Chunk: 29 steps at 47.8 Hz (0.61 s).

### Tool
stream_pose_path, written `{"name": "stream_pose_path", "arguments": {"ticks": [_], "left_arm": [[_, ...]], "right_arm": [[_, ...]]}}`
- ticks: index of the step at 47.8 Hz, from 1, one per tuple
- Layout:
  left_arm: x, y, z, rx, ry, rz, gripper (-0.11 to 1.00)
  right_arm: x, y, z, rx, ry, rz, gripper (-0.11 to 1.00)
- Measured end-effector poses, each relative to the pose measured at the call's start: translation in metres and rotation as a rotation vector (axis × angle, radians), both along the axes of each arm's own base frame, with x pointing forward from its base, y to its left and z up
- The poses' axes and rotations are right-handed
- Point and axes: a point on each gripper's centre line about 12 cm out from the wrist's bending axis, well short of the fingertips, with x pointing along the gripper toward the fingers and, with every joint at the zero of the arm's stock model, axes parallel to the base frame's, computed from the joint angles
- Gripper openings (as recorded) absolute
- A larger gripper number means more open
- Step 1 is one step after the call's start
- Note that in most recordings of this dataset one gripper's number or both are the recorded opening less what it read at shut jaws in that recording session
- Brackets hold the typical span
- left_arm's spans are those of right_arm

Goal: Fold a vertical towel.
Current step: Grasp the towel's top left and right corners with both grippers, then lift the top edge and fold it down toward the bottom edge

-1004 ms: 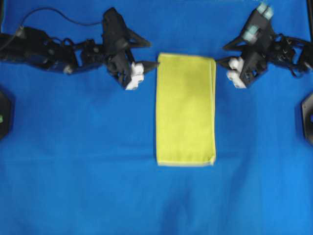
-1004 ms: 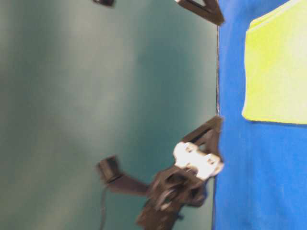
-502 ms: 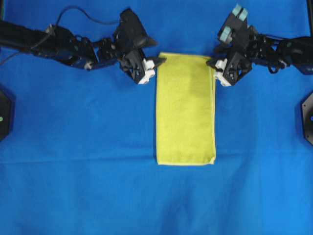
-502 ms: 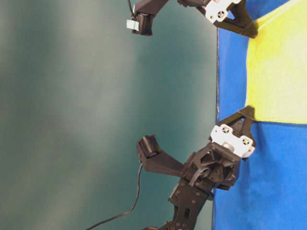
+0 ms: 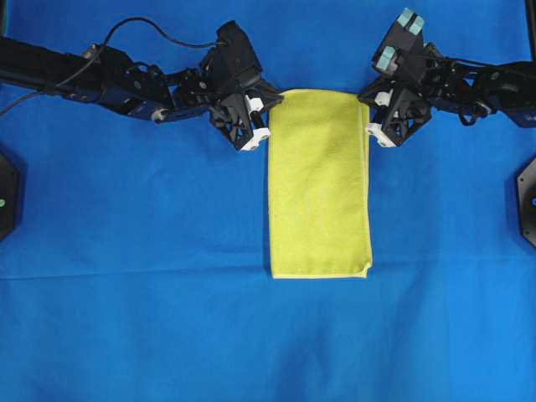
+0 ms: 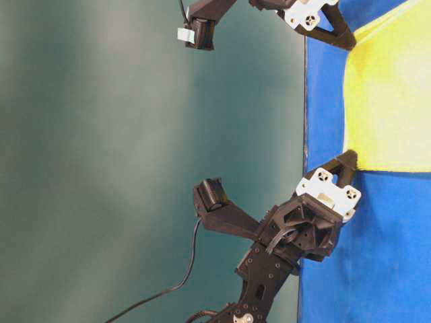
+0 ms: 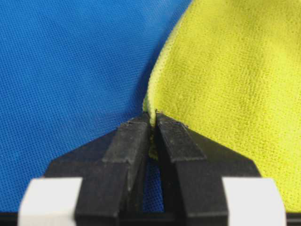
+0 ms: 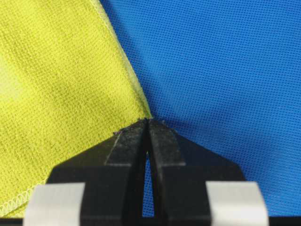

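The yellow towel (image 5: 318, 184) lies flat on the blue sheet, long side running away from the front edge, hem intact all round. My left gripper (image 5: 270, 106) sits at its far left corner. In the left wrist view the gripper (image 7: 153, 117) is shut, with a fold of towel (image 7: 225, 94) pinched between the black tips. My right gripper (image 5: 367, 107) sits at the far right corner. In the right wrist view it (image 8: 149, 121) is shut, tips pressed together exactly where the towel's (image 8: 56, 84) hem ends. Both corners stay low on the sheet.
The blue sheet (image 5: 126, 293) covers the whole table, with a faint crease across it near the towel's near edge. Black arm bases stand at the left (image 5: 7, 193) and right (image 5: 528, 197) edges. In the table-level view both arms (image 6: 296, 235) lean in over the sheet's far edge.
Both grippers moved inward to the towel's far corners and closed from wide open. The left corner is puckered between the jaws now.
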Motion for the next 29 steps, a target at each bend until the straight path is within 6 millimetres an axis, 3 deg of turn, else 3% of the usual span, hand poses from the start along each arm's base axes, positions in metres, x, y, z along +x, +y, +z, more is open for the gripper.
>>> {"name": "stream_pose_path", "arguments": {"ticks": [15, 29], "left_arm": [[0.001, 0.004, 0.011, 0.001, 0.025, -0.002, 0.04], [0.001, 0.033, 0.029, 0.052, -0.009, 0.034, 0.04]], "right_arm": [[0.001, -0.003, 0.007, -0.013, -0.014, -0.002, 0.0], [-0.005, -0.024, 0.027, -0.082, -0.048, -0.028, 0.0]]}}
